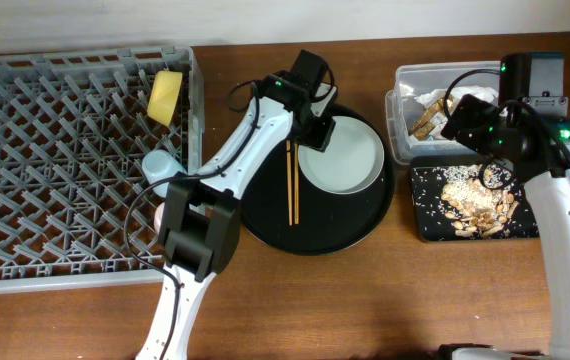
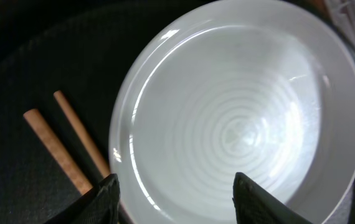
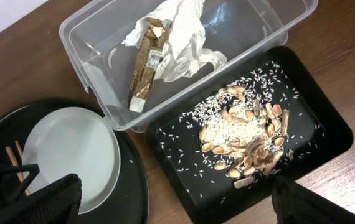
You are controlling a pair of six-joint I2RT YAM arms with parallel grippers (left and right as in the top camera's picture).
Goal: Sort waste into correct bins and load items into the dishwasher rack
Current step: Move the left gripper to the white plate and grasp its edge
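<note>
The pale grey-green plate (image 1: 345, 158) lies on the large round black tray (image 1: 265, 215), with the wooden chopsticks (image 1: 291, 182) to its left. My left gripper (image 1: 317, 130) hovers open over the plate's left rim. In the left wrist view the plate (image 2: 240, 118) fills the frame, the chopsticks (image 2: 59, 146) lie left of it, and the open fingers (image 2: 177, 202) span the rim. My right gripper (image 1: 477, 140) is open and empty above the shallow black tray (image 1: 423, 225) of brown scraps and rice (image 1: 475, 200). The clear tub (image 1: 405, 125) holds crumpled napkins (image 1: 435, 100). The pink cup is partly hidden by my left arm.
The grey dishwasher rack (image 1: 25, 270) fills the left side, with the yellow bowl (image 1: 165, 95) and the light blue cup (image 1: 160, 165) near its right wall. The right wrist view shows the tub (image 3: 90, 43), napkins (image 3: 177, 37), scraps (image 3: 246, 143) and plate (image 3: 71, 155).
</note>
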